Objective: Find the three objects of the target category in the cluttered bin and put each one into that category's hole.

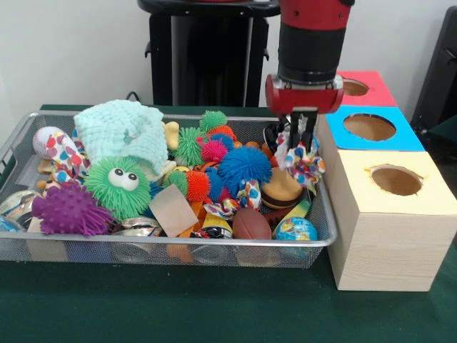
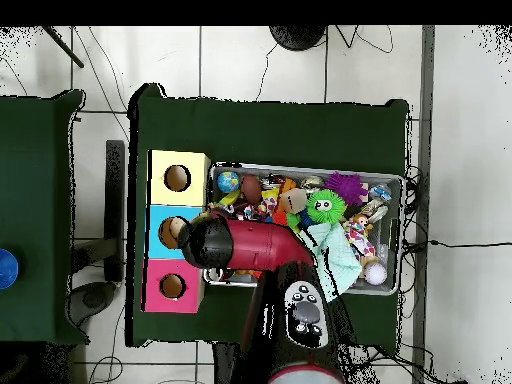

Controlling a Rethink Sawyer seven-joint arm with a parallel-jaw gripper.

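The gripper (image 1: 303, 136) hangs over the right end of the bin (image 1: 21, 136), and its jaws look closed on a dotted cloth piece (image 1: 303, 163) that dangles from them, close to the bin's right rim. I think this is the lift-and-carry step. To do it well, the arm should go straight up first, so the cloth comes free of the blue spiky ball (image 1: 244, 164) and the toy burger (image 1: 280, 190) beside it. Then it should slide over to the yellow box and stop right above the hole (image 1: 396, 180) before letting go. The cloth is floppy, so it could catch on the hole's edge.

The arm comes down from above, straight and upright, with its red and black wrist pointing at the toys. Another dotted cloth (image 1: 58, 148) lies at the bin's left end, and a third (image 1: 239, 200) peeks out in the middle. From overhead the arm reaches across the table (image 2: 270, 120) to the bin's end next to the boxes.
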